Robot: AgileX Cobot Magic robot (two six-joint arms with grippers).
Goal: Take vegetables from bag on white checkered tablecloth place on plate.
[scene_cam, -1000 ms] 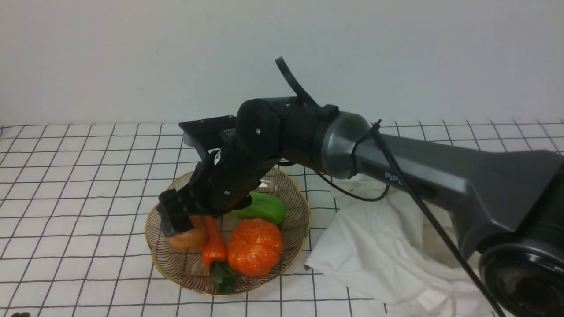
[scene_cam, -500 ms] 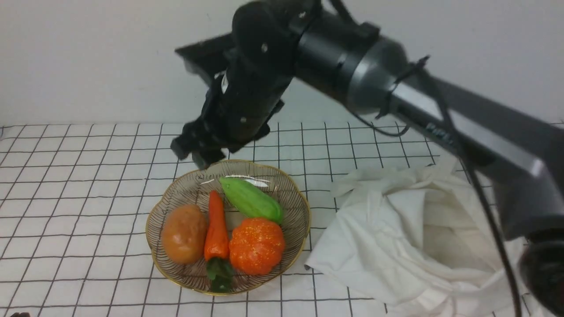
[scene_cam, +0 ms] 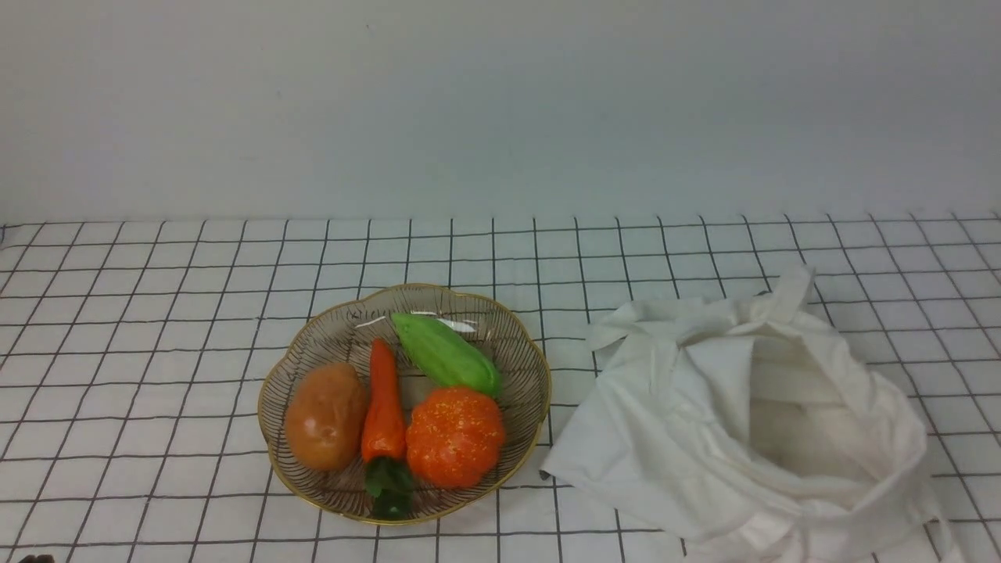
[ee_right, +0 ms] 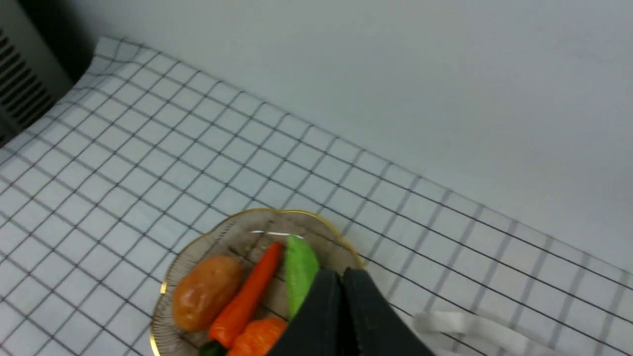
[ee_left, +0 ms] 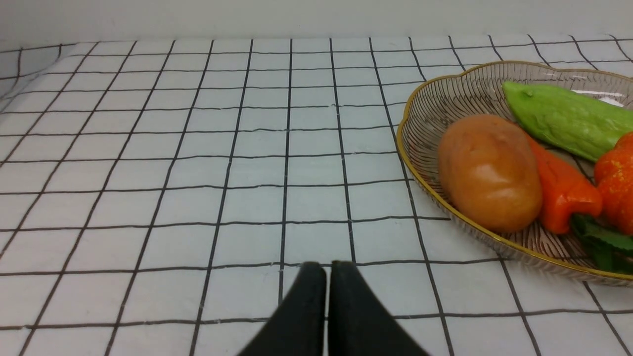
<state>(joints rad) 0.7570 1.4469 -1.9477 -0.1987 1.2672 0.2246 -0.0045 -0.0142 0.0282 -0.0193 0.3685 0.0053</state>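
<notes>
The brownish-orange potato [scene_cam: 325, 415] lies in the scalloped glass plate [scene_cam: 516, 344] on the checkered tablecloth [scene_cam: 156, 313], beside an orange pepper [scene_cam: 383, 414], a speckled pumpkin [scene_cam: 455, 436] and a green gourd [scene_cam: 446, 353]. The white cloth bag [scene_cam: 735, 422] lies slumped to the plate's right. Neither arm shows in the front view. My left gripper [ee_left: 327, 269] is shut and empty, low over the cloth, left of the plate [ee_left: 420, 113] and potato [ee_left: 487, 170]. My right gripper [ee_right: 341, 277] is shut and empty, high above the plate [ee_right: 237, 232].
A bag strap [ee_right: 470, 329] lies on the cloth near the right gripper. A grey wall stands behind the table. A dark vented panel [ee_right: 20, 84] shows at the table's far left in the right wrist view.
The right arm let go of the potato in the plate, lifted up and drew back out of the front view. The potato stays in the plate.
</notes>
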